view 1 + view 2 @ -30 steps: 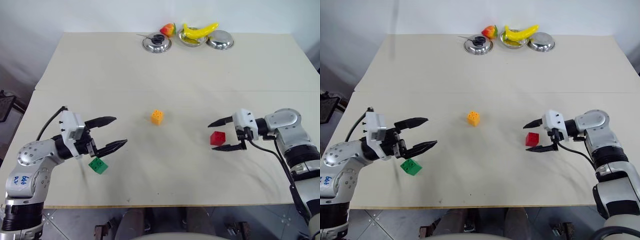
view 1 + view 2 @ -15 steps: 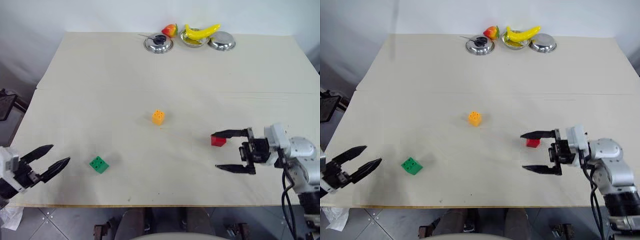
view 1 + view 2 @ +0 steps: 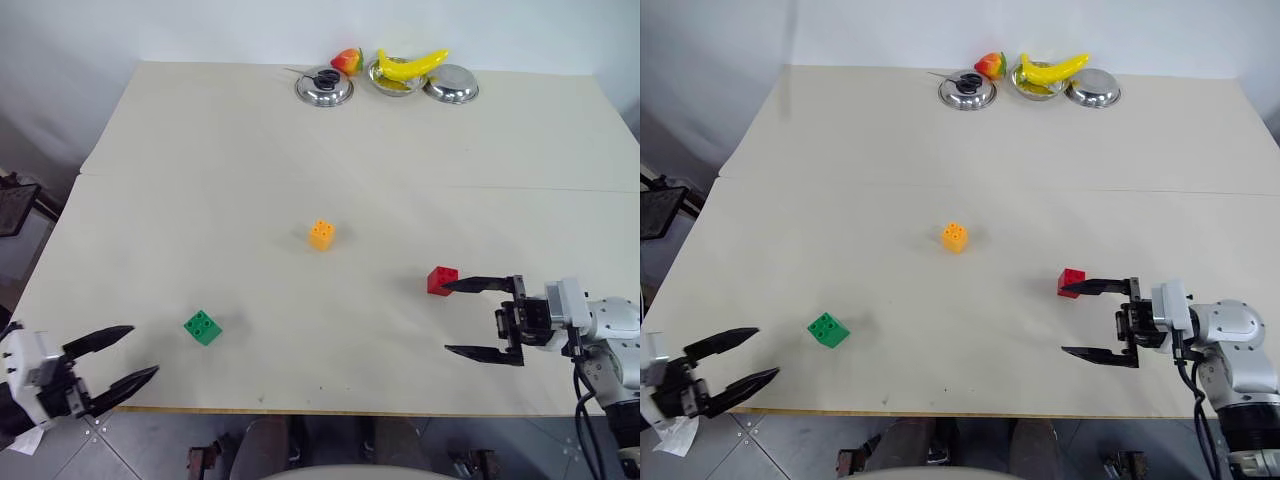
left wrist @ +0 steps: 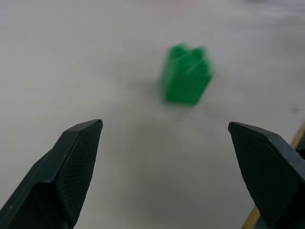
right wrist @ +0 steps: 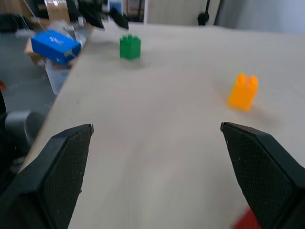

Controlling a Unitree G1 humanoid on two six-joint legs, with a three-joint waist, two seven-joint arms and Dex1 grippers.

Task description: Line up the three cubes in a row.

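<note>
The big table (image 3: 200,150) holds three little cubes, well apart. The orange cube (image 3: 321,234) sits in the middle. The green cube (image 3: 202,327) is near the front left. The red cube (image 3: 441,280) is to the right. The left gripper (image 3: 125,361) and the right gripper (image 3: 462,318) are both wide open, holding nothing.

Three steel bowls (image 3: 324,88), banana (image 3: 410,64), far table (image 3: 200,180) edge.

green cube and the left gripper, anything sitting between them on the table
Nothing. In the left eye view, only bare tabletop separates the green cube from the left gripper, whose jaws stand open by the near edge. The left wrist view shows that stretch bare too.
</note>
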